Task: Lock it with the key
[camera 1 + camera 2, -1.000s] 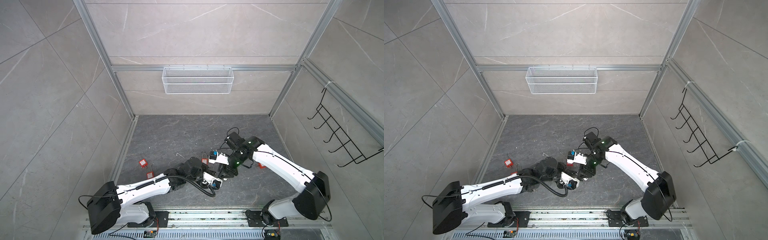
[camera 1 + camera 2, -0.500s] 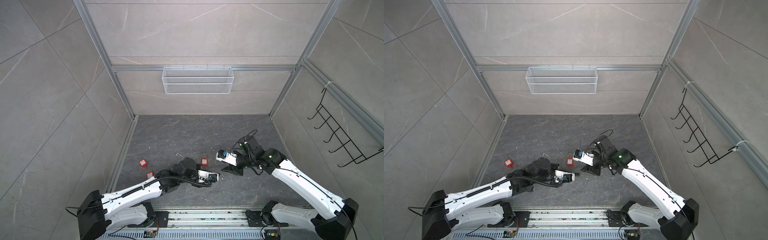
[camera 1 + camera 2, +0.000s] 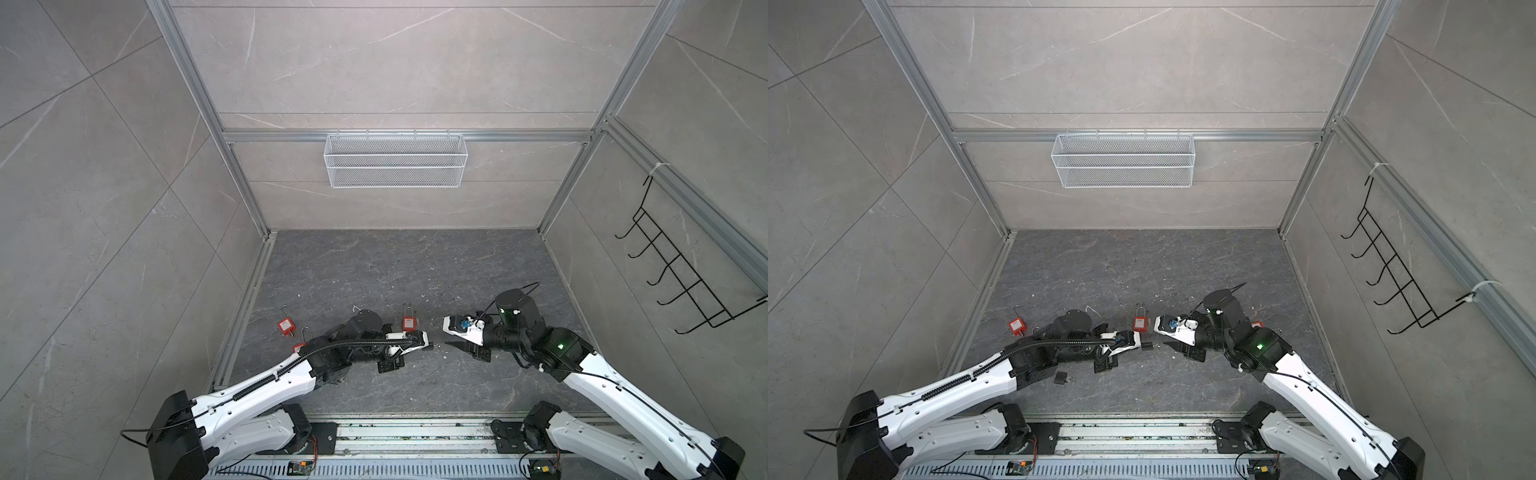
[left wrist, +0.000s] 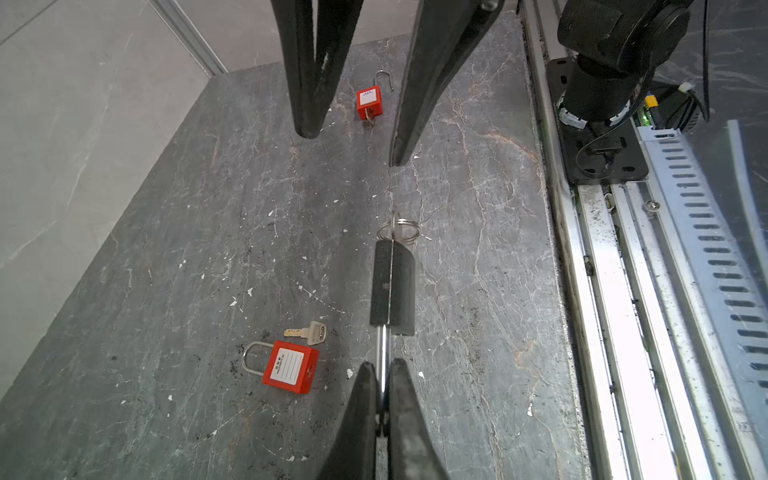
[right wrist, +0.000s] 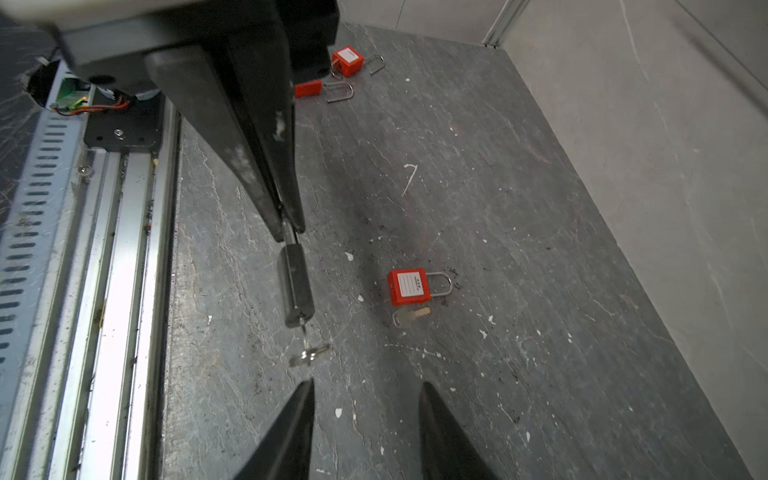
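Slim black padlock [image 4: 392,291], boxy red padlock [image 4: 291,366]

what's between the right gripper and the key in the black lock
Nothing visible. The left gripper holds the black lock by its shackle, with the key pointing at the right gripper, whose jaws stand open. Only bare floor shows in the gap; the nearest red lock lies off to one side.
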You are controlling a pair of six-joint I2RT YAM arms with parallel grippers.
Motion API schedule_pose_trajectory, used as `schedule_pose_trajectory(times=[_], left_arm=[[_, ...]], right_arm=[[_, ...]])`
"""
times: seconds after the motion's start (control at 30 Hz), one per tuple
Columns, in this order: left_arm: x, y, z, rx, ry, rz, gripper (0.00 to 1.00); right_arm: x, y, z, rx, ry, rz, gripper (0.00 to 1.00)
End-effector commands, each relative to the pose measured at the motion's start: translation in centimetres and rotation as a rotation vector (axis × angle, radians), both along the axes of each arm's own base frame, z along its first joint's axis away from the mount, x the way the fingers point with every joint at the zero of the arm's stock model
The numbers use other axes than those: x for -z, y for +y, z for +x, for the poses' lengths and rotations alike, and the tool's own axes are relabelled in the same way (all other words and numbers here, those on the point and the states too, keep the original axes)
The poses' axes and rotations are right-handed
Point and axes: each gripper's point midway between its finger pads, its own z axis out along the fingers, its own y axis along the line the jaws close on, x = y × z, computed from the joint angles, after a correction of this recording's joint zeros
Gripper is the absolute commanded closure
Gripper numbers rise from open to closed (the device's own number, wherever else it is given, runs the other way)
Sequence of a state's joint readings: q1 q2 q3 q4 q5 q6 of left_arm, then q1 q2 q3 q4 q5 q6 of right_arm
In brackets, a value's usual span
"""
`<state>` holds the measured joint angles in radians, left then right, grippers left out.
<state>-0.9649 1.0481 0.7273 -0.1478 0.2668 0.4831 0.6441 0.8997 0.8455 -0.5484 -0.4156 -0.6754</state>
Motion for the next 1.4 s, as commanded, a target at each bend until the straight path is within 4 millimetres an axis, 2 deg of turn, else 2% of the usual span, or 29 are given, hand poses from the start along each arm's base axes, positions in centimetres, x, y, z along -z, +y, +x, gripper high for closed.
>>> schedule_pose_trajectory(times=[0.0, 0.2, 0.4, 0.6, 0.97, 1.37], left_arm=[[-2.2, -1.0, -0.7, 0.039, 0.054, -0.057, 1.00], [-2.4, -1.7, -0.6, 0.048, 0.080, -0.061, 1.00], [-2.6, -2.3, -0.5, 0.053, 0.107, -0.065, 1.00], [-3.0, -2.8, -1.0, 0.075, 0.133, -0.084, 1.00], [-2.9, -2.8, -1.7, 0.096, 0.161, -0.090, 1.00], [-2.9, -2.7, -2.0, 0.115, 0.160, -0.079, 1.00]], right_arm=[[-0.3, 0.6, -1.5, -0.051, 0.032, 0.040, 0.57], [0.3, 1.5, -2.5, -0.099, 0.083, 0.033, 0.56], [2.2, 1.4, -3.2, -0.104, 0.149, -0.003, 0.56], [3.4, 1.4, -2.3, -0.049, 0.155, -0.018, 0.60], [3.5, 2.4, -2.7, -0.081, 0.187, 0.014, 0.64], [3.2, 2.9, -3.7, -0.126, 0.232, 0.052, 0.79]])
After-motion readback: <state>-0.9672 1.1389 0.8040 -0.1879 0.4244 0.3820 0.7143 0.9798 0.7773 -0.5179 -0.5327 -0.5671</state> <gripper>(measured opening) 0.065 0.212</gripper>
